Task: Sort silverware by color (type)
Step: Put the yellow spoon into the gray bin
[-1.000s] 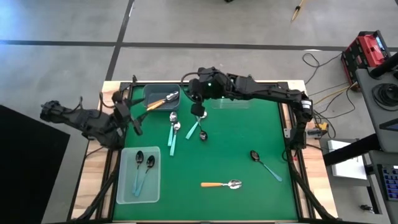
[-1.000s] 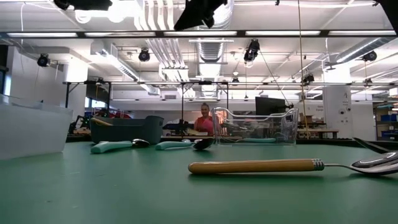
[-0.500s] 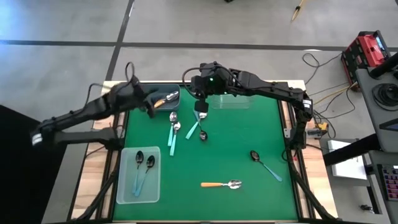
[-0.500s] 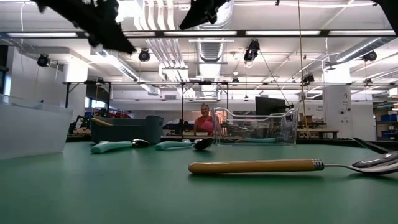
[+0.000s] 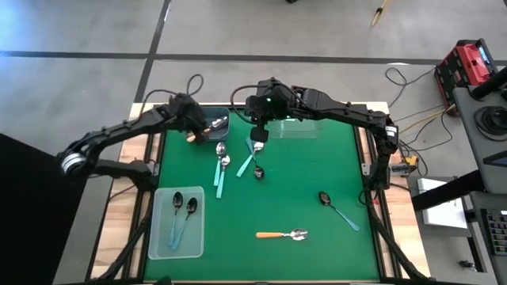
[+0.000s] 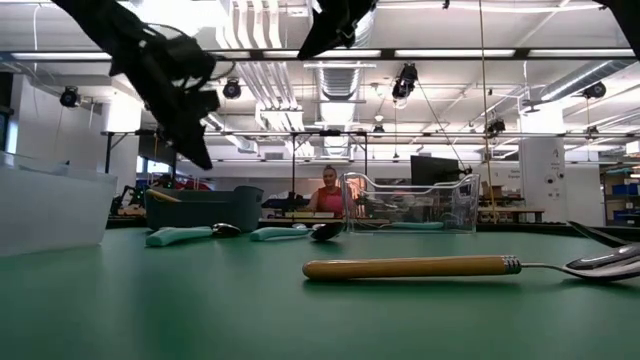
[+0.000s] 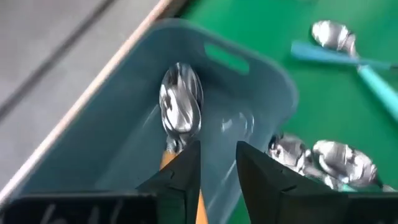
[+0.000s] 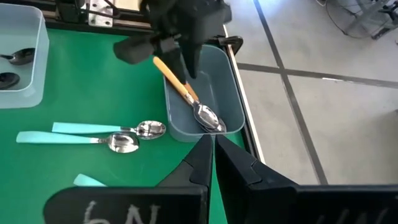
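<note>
An orange-handled spoon [image 7: 180,109] lies slanted in the grey-blue bin [image 5: 207,120] at the far left, bowl down inside it. My left gripper [image 7: 217,149] hovers only slightly open over the spoon's handle [image 8: 171,74]. In the low view its tips [image 6: 202,160] hang above the bin's rim. My right gripper [image 5: 257,139] is shut and empty above the teal-handled spoons [image 5: 222,165] at mid-table. Another orange-handled spoon [image 5: 282,234] lies near the front edge. A dark spoon with a light-blue handle [image 5: 337,207] lies at the right.
A clear bin [image 5: 176,223] at the near left holds two dark spoons with light-blue handles. A second clear bin [image 5: 293,127] stands at the far edge beside the grey-blue one. A person [image 6: 327,192] sits in the room beyond the table.
My left arm has swung from the table's left edge toward the far edge and stretched out over the grey-blue bin, where its gripper now hangs above the orange-handled spoon. The spoons have stayed where they were.
</note>
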